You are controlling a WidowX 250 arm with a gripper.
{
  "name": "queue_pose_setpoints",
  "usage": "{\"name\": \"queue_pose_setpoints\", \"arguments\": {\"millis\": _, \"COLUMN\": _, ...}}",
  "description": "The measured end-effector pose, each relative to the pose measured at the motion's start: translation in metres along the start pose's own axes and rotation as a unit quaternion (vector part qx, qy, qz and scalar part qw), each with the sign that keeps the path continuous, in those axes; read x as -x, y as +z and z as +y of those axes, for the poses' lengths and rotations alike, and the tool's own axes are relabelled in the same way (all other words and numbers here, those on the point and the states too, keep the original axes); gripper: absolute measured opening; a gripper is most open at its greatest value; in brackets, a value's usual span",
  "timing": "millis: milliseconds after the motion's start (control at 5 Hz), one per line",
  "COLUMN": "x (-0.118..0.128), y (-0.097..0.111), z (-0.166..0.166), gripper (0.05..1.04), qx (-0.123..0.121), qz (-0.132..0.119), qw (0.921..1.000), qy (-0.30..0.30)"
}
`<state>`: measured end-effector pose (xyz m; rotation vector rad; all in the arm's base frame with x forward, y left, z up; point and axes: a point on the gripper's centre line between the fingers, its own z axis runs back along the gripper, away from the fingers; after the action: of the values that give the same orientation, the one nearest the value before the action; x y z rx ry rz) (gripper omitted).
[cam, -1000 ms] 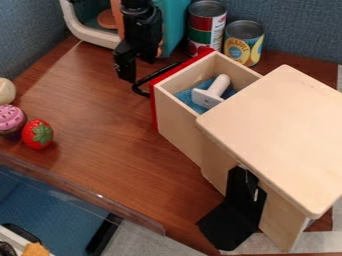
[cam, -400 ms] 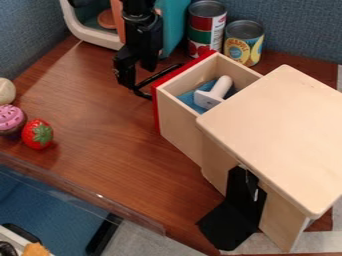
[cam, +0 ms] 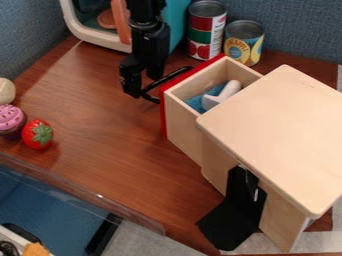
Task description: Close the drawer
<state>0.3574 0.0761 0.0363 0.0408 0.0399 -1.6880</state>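
Note:
The black gripper (cam: 138, 82) hangs at the upper left of the wooden box, right at the drawer's black handle (cam: 157, 86). The drawer (cam: 184, 122), with a red front, sticks partway out of the wooden cabinet (cam: 274, 135). Inside the drawer lie a white-handled tool (cam: 226, 94) and a blue cloth-like piece (cam: 195, 103), both partly hidden by the cabinet's top.
Two cans, one red and green (cam: 206, 30) and one with a yellow label (cam: 244, 42), stand behind the drawer. A strawberry (cam: 37, 134) and a pink cupcake (cam: 11, 120) sit at the left. A teal toy (cam: 175, 20) stands at the back.
The gripper has moved right and a little down. The drawer has slid further into the cabinet, and more of the white tool is now covered.

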Motion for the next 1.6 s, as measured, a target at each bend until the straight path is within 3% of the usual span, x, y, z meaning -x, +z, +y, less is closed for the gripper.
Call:
{"name": "queue_pose_setpoints", "arguments": {"millis": 600, "x": -0.041, "y": -0.013, "z": -0.010, "gripper": 1.001, "qx": 0.021, "qz": -0.017, "qw": 0.9991, "qy": -0.033}}
{"name": "queue_pose_setpoints", "arguments": {"millis": 1000, "x": -0.077, "y": -0.001, "z": -0.033, "gripper": 1.001, "qx": 0.001, "qz": -0.023, "qw": 0.9954, "qy": -0.093}}
{"name": "queue_pose_setpoints", "arguments": {"millis": 1600, "x": -0.091, "y": -0.001, "z": -0.043, "gripper": 1.001, "qx": -0.004, "qz": -0.026, "qw": 0.9944, "qy": -0.102}}
